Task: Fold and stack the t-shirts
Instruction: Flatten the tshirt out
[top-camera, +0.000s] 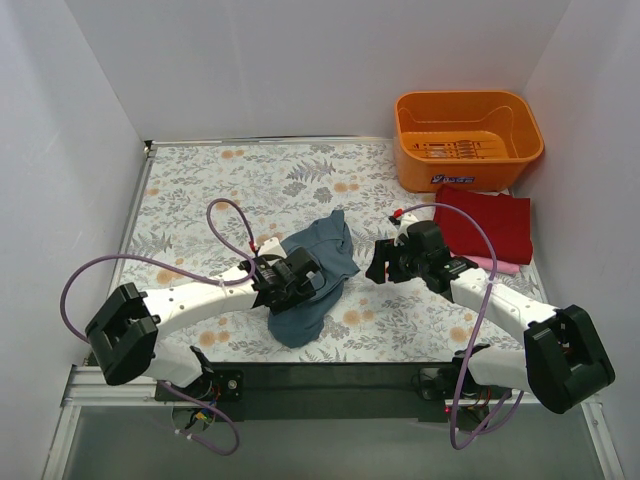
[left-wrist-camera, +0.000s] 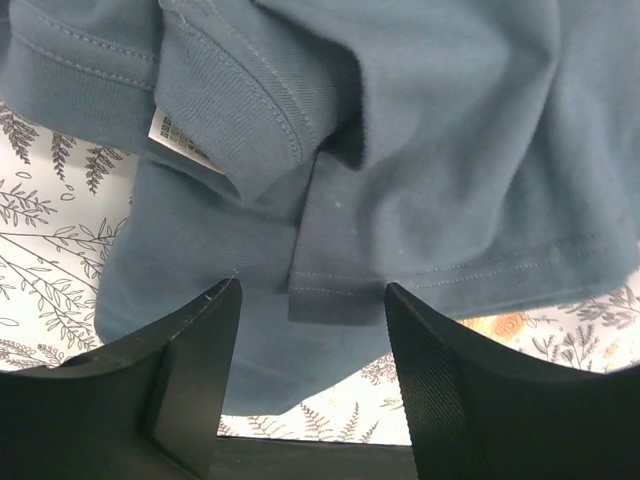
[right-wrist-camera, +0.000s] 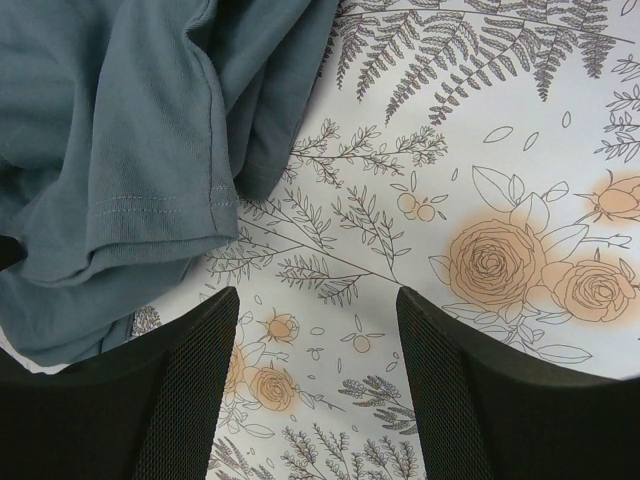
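Note:
A slate blue-grey t-shirt (top-camera: 318, 272) lies crumpled in the middle of the floral table. My left gripper (top-camera: 298, 276) hovers over its left part. In the left wrist view its jaws (left-wrist-camera: 312, 300) stand apart above a hemmed edge of the blue-grey t-shirt (left-wrist-camera: 420, 170), and nothing is pinched. My right gripper (top-camera: 384, 262) is just right of the shirt, open over bare tablecloth. The right wrist view shows its jaws (right-wrist-camera: 318, 300) apart, with the blue-grey t-shirt (right-wrist-camera: 110, 150) at the upper left. A folded dark red t-shirt (top-camera: 490, 222) rests on a pink t-shirt (top-camera: 497, 265) at the right.
An orange plastic basket (top-camera: 468, 138) stands at the back right, behind the red shirt. White walls close the table in on the left, back and right. Purple cables loop over both arms.

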